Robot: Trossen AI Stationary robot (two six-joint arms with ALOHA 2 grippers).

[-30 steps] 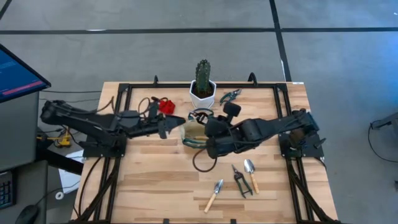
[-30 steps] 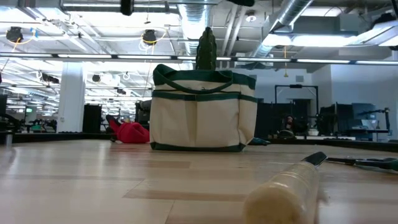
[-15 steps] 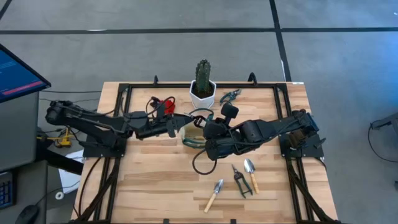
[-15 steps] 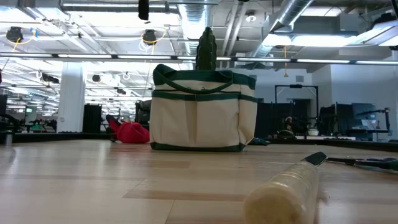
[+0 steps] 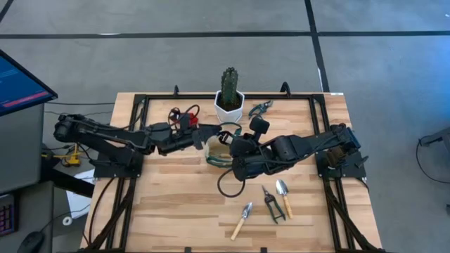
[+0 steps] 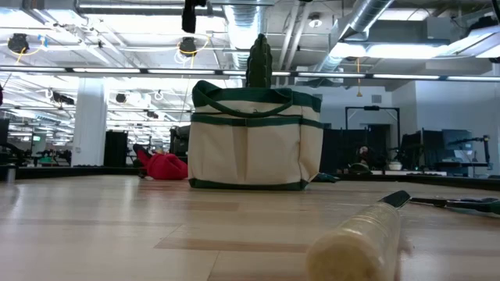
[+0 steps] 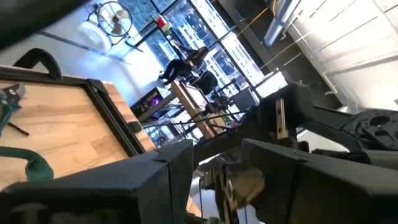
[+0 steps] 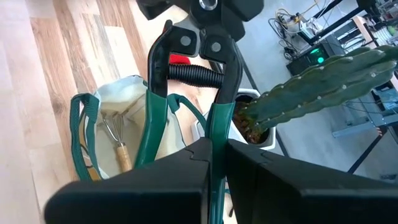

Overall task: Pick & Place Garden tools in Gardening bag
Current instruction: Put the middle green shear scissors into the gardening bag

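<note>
**Wooden bench update: shears now right over the bag**

Pale plank bench with a black frame, grey concrete floor all round. The gardening bag stands about mid-bench, nearer the back edge, just in front of the cactus in its white pot.

What's changed: over the last second the left gripper has slid in from the left side and now hangs right above the bag's mouth. Its fingers are partway closed but empty, beside a pair of pruning shears that the right gripper holds over the opening. So I'd say this one is basically at the drop point. It just needs lowering and letting go.

The right gripper is pinched tight on one green handle of the shears.

Materials-wise, the bag is soft cream canvas with dark green webbing trim and flat side pockets. The shears have smooth green curved handles and a ribbed black spring between them. A wire-tined fork with a wooden handle already lies inside.

Left outside are the red pruner piece near the back-left, green-handled snips at the back edge, plus two shiny metal trowels and dark shears toward the front-right.
</note>
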